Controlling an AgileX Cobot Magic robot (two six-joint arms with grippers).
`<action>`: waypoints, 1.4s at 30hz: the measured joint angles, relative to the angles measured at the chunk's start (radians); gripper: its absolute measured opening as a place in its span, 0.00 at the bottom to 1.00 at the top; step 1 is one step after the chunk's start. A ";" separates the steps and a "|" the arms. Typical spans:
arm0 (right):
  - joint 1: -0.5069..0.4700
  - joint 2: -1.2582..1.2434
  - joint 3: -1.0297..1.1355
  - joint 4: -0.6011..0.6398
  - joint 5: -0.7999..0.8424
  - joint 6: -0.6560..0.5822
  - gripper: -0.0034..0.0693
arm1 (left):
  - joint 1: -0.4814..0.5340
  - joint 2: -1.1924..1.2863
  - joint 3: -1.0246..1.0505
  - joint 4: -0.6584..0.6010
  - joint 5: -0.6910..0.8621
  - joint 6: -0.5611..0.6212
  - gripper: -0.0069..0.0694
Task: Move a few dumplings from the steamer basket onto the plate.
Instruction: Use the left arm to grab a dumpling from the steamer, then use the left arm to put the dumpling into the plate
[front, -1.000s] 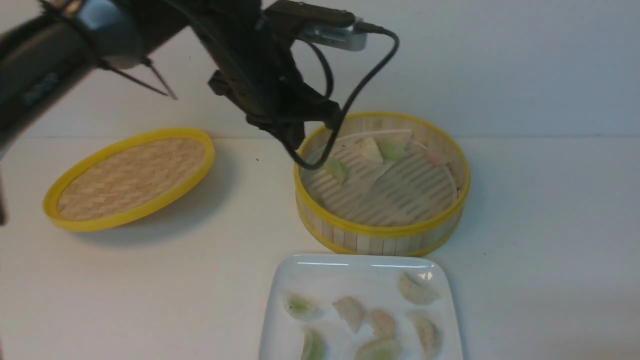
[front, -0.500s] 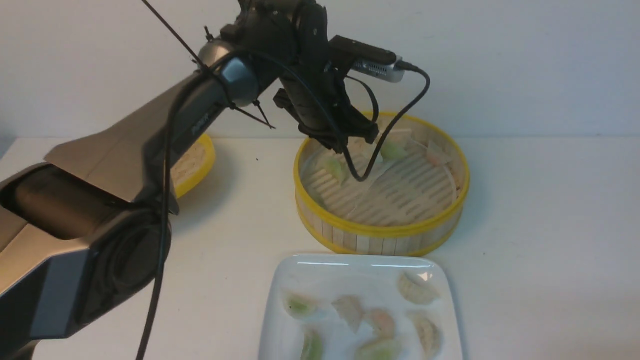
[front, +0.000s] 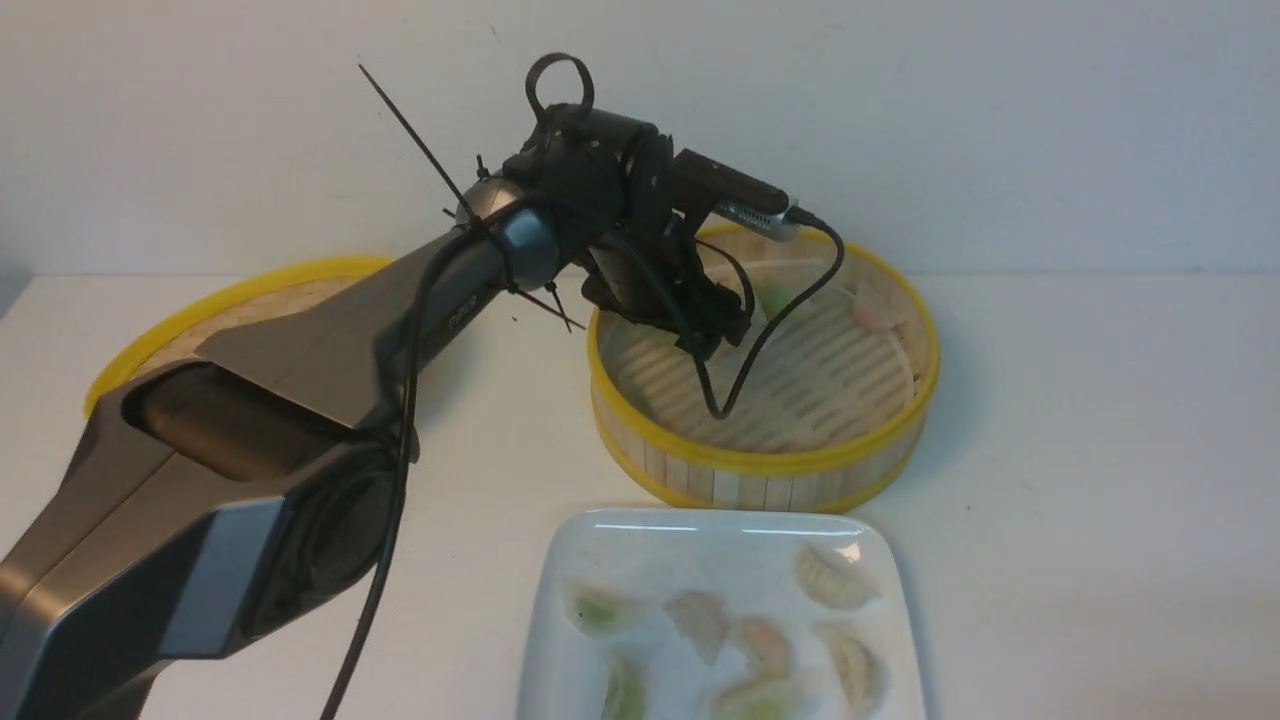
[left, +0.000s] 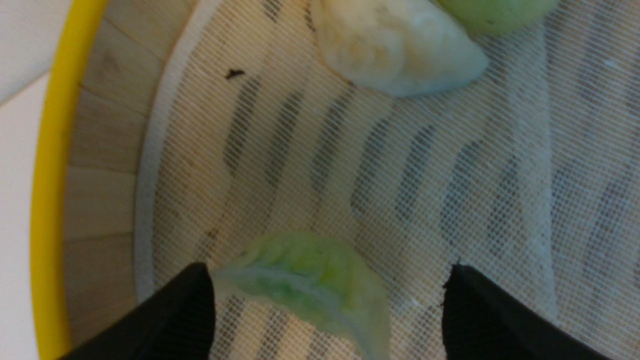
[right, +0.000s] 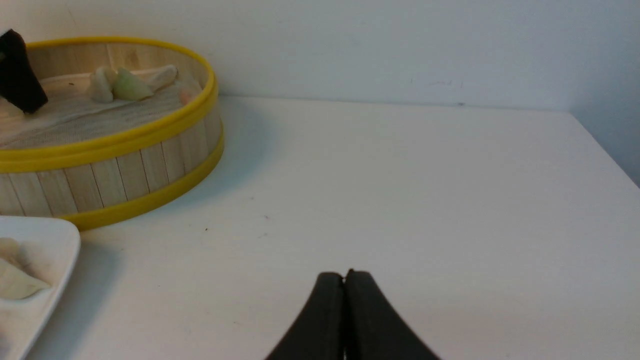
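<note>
We hold the left fingers (left: 175, 320) wide, empty, astride a dumpling (left: 310, 285) at lower centre, ready to pinch it; right fingers (right: 325, 325) pressed together, empty.

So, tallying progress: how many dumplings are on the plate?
7 on the plate: two dumplings left, three middle, two right. Frame crops its near edge; more may be hidden.

Left pincer (left: 327, 280) agape; right pincer (right: 344, 276) closed
</note>
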 joint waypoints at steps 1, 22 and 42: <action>0.000 0.000 0.000 0.000 0.000 0.000 0.03 | 0.001 0.005 0.000 0.000 -0.003 0.000 0.81; 0.000 0.000 0.000 0.000 0.000 0.000 0.03 | -0.001 -0.006 -0.198 -0.009 0.280 0.017 0.34; 0.000 0.000 0.000 0.001 0.000 0.000 0.03 | -0.001 -0.734 0.588 -0.116 0.300 0.030 0.34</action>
